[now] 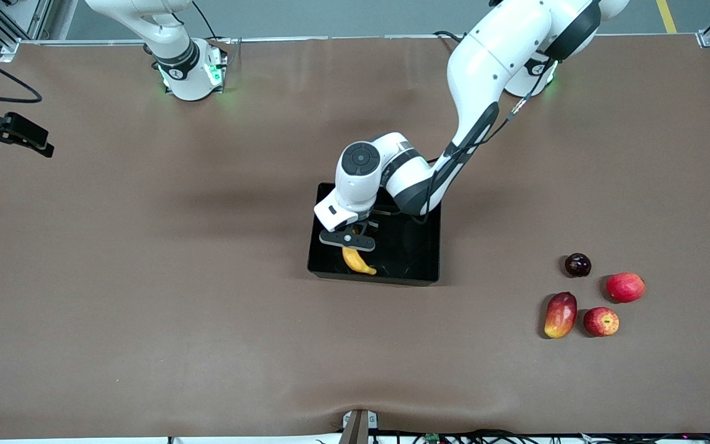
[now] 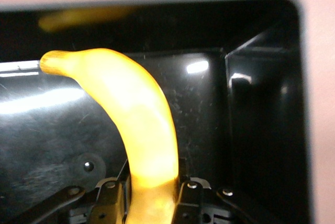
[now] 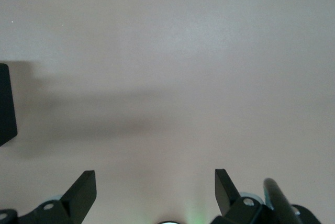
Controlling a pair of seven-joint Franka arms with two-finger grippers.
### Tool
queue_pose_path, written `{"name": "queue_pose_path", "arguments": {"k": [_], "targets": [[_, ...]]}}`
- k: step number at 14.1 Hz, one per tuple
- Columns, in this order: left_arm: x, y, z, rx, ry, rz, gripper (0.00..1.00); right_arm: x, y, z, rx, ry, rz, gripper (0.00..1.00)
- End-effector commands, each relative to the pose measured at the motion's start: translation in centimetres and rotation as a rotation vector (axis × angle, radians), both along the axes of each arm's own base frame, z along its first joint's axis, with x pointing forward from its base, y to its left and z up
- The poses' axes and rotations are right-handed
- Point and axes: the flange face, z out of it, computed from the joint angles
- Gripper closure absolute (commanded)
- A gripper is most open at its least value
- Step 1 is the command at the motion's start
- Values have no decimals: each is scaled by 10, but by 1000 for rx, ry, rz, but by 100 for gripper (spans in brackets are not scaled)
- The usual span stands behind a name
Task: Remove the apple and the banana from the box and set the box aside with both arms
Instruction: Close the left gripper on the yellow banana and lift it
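The black box sits mid-table. My left gripper is down inside it at the end toward the right arm, shut on one end of the yellow banana. In the left wrist view the banana curves away from my left gripper over the box's glossy floor. A red apple with a stem dimple lies on the table toward the left arm's end, nearer the front camera than the box. My right gripper is open and empty over bare table; the right arm waits near its base.
Beside the apple lie a second red apple, a red-yellow oblong fruit and a small dark round fruit. My black right gripper with its cables juts in at the right arm's end of the table.
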Motion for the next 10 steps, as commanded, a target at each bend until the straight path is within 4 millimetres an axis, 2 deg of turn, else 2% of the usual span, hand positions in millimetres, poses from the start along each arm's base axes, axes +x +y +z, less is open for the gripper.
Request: {"name": "queue_pose_path", "arguments": {"k": [1,4,6,7,8,10], "targets": [[0,9,39,45,-18,16,100,5,-2,-4,-7,14,-1,0],[9,21,78,58,-45,3,100,10,2,-14,-12,34,7,0],[29,54,106,92,-46,-20,100,11,7,-18,-5,42,13,0],[37,70,116,112,-35,-52,100,20,13,-39,-4,81,22,0],[49,90,128,128,-34,-76,100,25,29,-46,-6,90,48,0],[60,119,141,161,-7,-119,100,31,66,-64,4,118,94,0]]}}
